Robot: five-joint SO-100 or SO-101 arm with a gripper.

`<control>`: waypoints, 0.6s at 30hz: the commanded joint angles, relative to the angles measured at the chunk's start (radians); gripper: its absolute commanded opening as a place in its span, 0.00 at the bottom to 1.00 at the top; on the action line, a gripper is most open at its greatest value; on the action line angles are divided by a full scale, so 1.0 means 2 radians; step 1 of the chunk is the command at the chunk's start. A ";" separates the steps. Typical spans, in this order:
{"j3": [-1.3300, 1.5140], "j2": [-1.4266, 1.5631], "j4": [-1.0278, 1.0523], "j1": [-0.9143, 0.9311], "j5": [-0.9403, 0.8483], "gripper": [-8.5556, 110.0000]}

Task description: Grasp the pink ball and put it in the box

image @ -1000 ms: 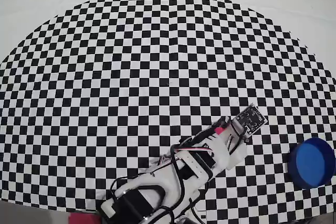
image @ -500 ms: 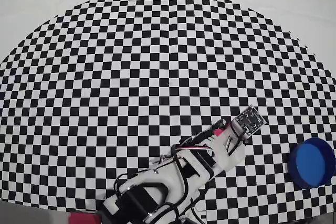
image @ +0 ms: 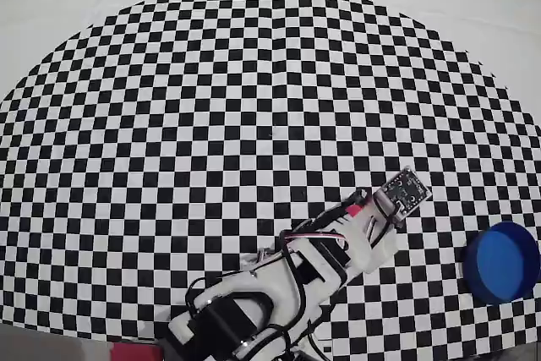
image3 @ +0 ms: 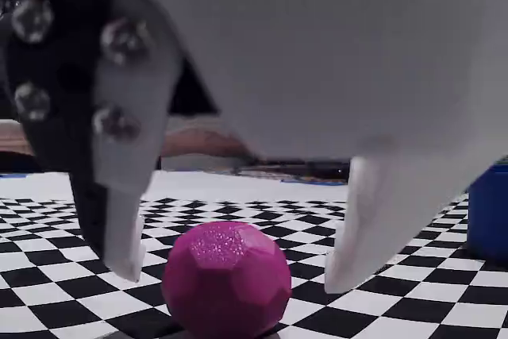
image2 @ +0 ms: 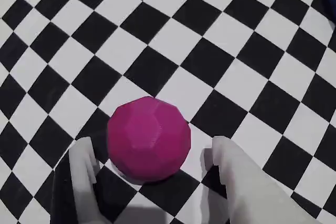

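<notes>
The pink ball (image2: 148,137) rests on the checkered mat between my two white fingers. In the wrist view the gripper (image2: 151,145) is open, with a small gap on each side of the ball. The low fixed view shows the same: the ball (image3: 226,279) sits on the mat and the gripper (image3: 234,269) straddles it, fingertips (image3: 127,263) near the mat. From overhead the gripper (image: 374,219) covers the ball almost entirely. The box (image: 503,261), round and bright blue, stands at the right edge, several squares from the gripper, and also shows in the fixed view (image3: 488,212).
The checkered mat (image: 254,107) stretches far beyond the gripper to the top and left. A plain white surface (image: 473,6) borders it. My arm's body and cables (image: 254,310) fill the bottom centre of the overhead view.
The arm shifted only very slightly; the gripper stays over the same spot and the box has not moved.
</notes>
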 commanded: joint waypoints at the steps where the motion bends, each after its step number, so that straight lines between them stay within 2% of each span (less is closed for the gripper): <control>1: -0.022 -0.007 -0.009 -0.003 -0.005 0.29; 18: -0.054 -0.038 -0.016 -0.004 -0.005 0.29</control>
